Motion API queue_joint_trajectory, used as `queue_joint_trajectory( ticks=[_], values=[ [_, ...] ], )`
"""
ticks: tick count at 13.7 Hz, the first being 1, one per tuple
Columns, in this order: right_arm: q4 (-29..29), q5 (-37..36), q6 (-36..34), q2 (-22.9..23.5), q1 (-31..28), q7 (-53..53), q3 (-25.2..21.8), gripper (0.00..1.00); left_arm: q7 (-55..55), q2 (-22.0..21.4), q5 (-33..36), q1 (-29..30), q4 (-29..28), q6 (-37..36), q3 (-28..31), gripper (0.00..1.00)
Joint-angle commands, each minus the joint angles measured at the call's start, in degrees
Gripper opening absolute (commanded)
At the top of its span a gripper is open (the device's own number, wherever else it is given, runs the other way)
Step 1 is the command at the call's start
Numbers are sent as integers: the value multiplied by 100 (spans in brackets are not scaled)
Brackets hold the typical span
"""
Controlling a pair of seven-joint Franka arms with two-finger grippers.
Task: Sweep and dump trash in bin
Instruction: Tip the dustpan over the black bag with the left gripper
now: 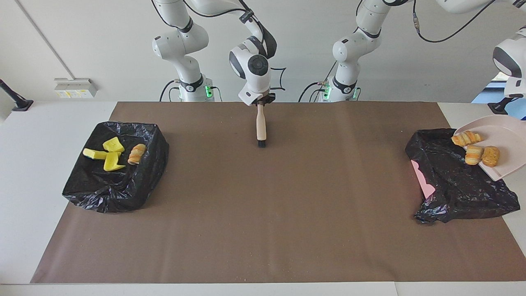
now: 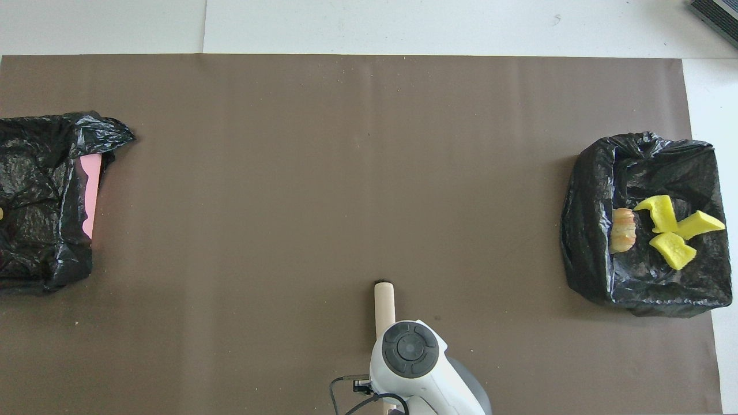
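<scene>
My left gripper (image 1: pixel 513 95) holds a pale dustpan (image 1: pixel 507 135) tilted over the black-bagged bin (image 1: pixel 452 185) at the left arm's end; its grip on the dustpan lies at the view's edge. On the dustpan lie two orange-striped bread pieces (image 1: pixel 466 138) and a brown nugget (image 1: pixel 491 156). My right gripper (image 1: pixel 259 102) is opening at a wooden-handled brush (image 1: pixel 261 123) that lies flat on the mat, near the robots at mid-table. The brush handle also shows in the overhead view (image 2: pixel 384 302). A second bagged bin (image 1: pixel 119 185) at the right arm's end holds three yellow chunks (image 1: pixel 107 154) and a striped bread piece (image 1: pixel 137 153). No pale beige lump shows.
A brown mat (image 1: pixel 263 213) covers the table between the two bins. A pink rim (image 2: pixel 90 190) of the bin at the left arm's end shows under its bag. White table (image 1: pixel 33 164) borders the mat at both ends.
</scene>
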Motion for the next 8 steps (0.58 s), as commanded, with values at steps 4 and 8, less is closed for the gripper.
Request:
queue_joint_trajectory(
  ticks=[4, 8],
  values=[
    [788, -62, 77, 572, -544, -310, -35, 100, 60, -270, 543, -277, 168, -782, 23, 0],
    [1043, -413, -28, 431, -1019, -319, -53, 100, -140, -718, -121, -434, 72, -1361, -48, 0]
  ],
)
